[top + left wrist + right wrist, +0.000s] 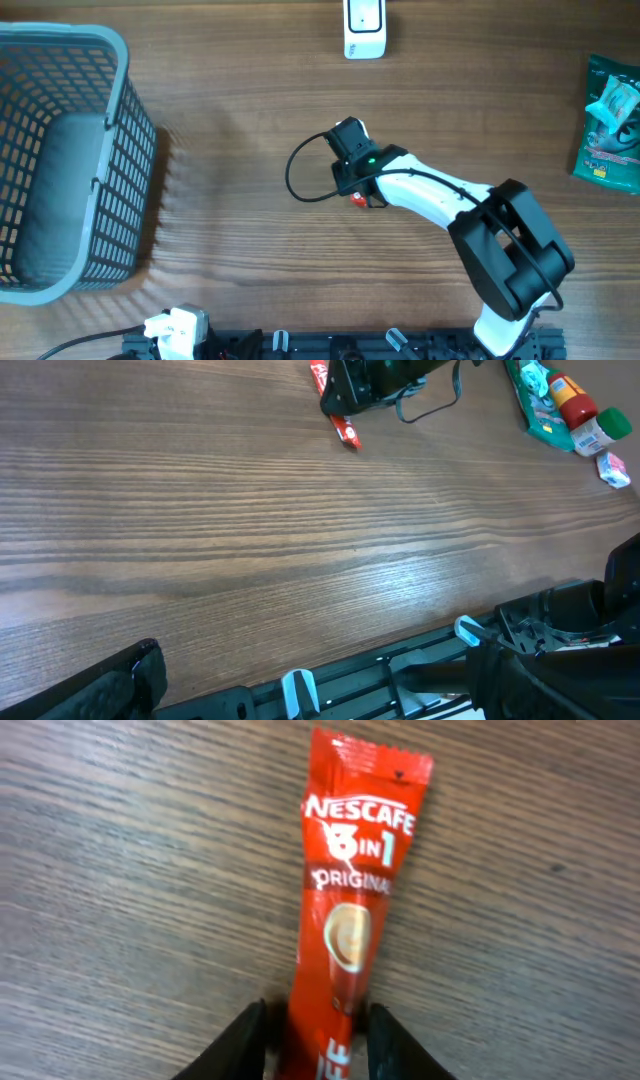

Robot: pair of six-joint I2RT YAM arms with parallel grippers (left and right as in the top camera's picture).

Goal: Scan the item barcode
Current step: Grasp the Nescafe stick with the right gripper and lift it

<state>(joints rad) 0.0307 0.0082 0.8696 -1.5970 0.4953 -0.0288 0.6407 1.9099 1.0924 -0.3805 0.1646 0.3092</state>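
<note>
Grasping is the step in hand: the right gripper [318, 1040] stands narrow, the red coffee sachet [350, 920] lying between its fingers (clamped or not, I cannot tell). Next, I'd say, lift it to the white device [365, 30] well beyond the gripper.

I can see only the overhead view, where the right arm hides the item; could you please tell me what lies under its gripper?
Observer: A red Nescafe 3 in 1 Original sachet, lying flat on the table.
Operator: Thank you. Is the right gripper on it?
Observer: The right gripper straddles the sachet's middle, with its fingers right at the edges; whether they pinch it I cannot tell.
Operator: Does a barcode show?
Observer: None on the upward face, only the brand print.
</note>
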